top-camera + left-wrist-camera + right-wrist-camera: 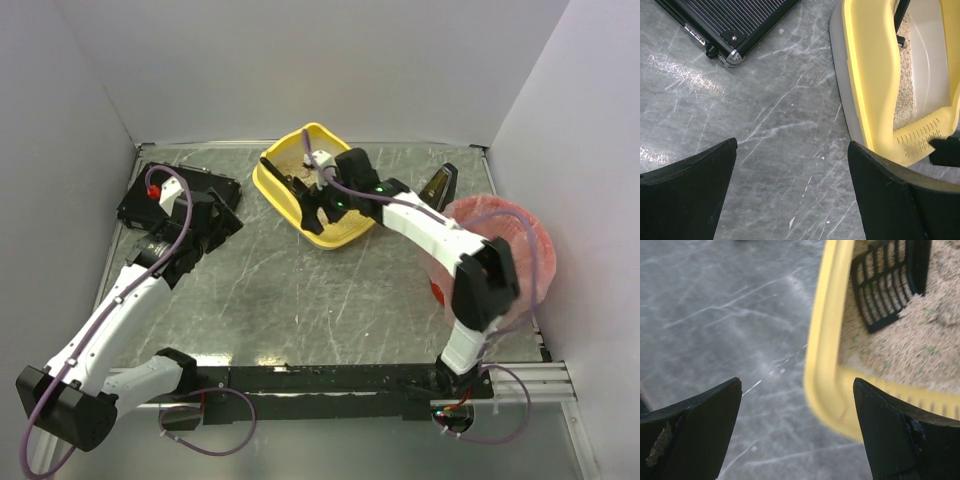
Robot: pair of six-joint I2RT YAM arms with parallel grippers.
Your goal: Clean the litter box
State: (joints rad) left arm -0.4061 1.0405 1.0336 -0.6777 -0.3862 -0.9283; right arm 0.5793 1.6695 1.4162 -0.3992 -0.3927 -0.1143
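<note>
Grey marbled table [300,300] | litter box [870,75] | left end effector [792,145] apart | right end effector [797,381] apart

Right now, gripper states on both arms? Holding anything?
Left gripper: open, holding nothing.
Right gripper: open, holding nothing, over the litter box rim.

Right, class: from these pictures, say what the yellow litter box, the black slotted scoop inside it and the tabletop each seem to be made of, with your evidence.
Litter box: likely moulded plastic, smooth and slightly glossy, with rounded rim and punched slots.
Scoop: probably black plastic, matt, a thin moulded grid.
Tabletop: grey, white-veined, shiny; marble look, maybe a printed laminate.
</note>
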